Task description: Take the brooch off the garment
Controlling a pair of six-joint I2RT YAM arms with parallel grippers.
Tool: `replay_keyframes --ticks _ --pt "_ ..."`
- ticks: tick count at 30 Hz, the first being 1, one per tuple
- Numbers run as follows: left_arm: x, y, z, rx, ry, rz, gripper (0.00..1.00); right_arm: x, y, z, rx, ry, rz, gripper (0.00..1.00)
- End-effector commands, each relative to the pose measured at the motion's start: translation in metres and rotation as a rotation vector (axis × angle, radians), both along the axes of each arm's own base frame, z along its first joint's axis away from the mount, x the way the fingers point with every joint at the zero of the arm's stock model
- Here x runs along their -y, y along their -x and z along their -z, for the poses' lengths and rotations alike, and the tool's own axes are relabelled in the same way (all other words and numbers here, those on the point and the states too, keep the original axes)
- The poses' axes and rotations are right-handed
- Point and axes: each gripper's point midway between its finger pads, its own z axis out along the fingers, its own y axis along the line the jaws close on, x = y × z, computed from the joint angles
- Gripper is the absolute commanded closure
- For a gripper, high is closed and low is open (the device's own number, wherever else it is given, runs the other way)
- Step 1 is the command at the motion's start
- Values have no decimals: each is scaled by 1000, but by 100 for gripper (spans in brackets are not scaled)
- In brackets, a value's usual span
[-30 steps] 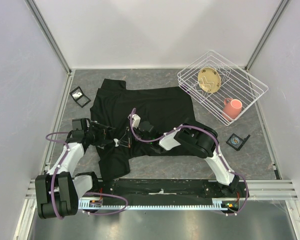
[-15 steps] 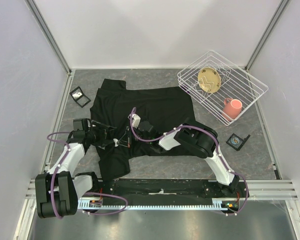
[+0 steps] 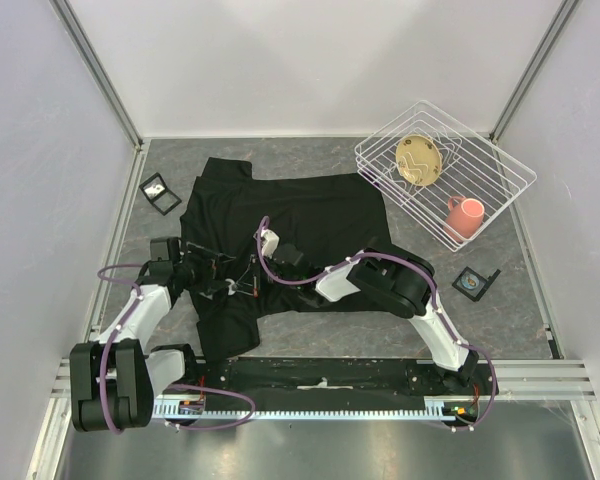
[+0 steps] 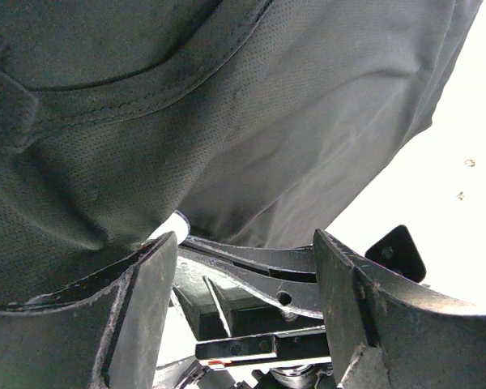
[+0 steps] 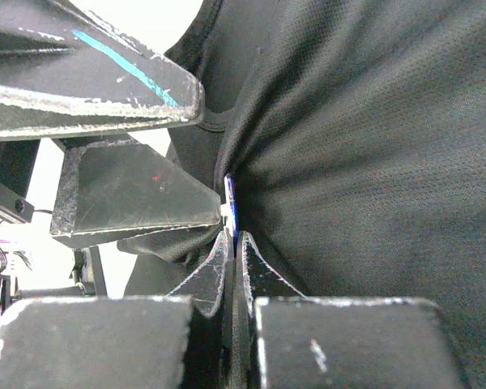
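Here, the black T-shirt (image 3: 310, 215) lies spread over the left and middle of the table (image 3: 525, 325), its upper part near the far edge and its lower part reaching toward the near edge. Both arms meet over its near left part. The left claw (image 3: 223, 277) stands wide open with nothing gripped; in its wrist view (image 4: 243, 251) raised folds of the shirt hang just above and between the two fingers (image 4: 138, 300). The right claw (image 3: 250, 283) is closed, its tips (image 5: 233, 243) pressed together against a bulging fold of the fabric. A thin blue-and-white sliver, the brooch (image 5: 231, 203) seen edge-on, stands right at those tips and against the cloth. I cannot tell whether the tips actually pinch it or only touch it.

In the far right corner sits a white wire rack (image 3: 500, 160) with a pale yellow plate (image 3: 418, 160) and a pink mug (image 3: 465, 215) in it. One small black-framed square (image 3: 160, 192) lies by the left edge beside the shirt, another (image 3: 475, 282) near the right edge.
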Motion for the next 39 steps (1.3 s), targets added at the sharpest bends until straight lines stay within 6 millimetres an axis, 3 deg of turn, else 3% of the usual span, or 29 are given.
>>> replay_keyframes --ticks 1,8,39 --pt "2 5 -3 -15 7 -7 25 -11 -4 -25 41 -56 4 100" --pt "-5 11 -5 -6 -38 -24 26 -10 -4 -26 53 -52 1 100" --pt "-6 -2 7 -22 -57 -34 33 -14 3 -31 79 -69 -31 100"
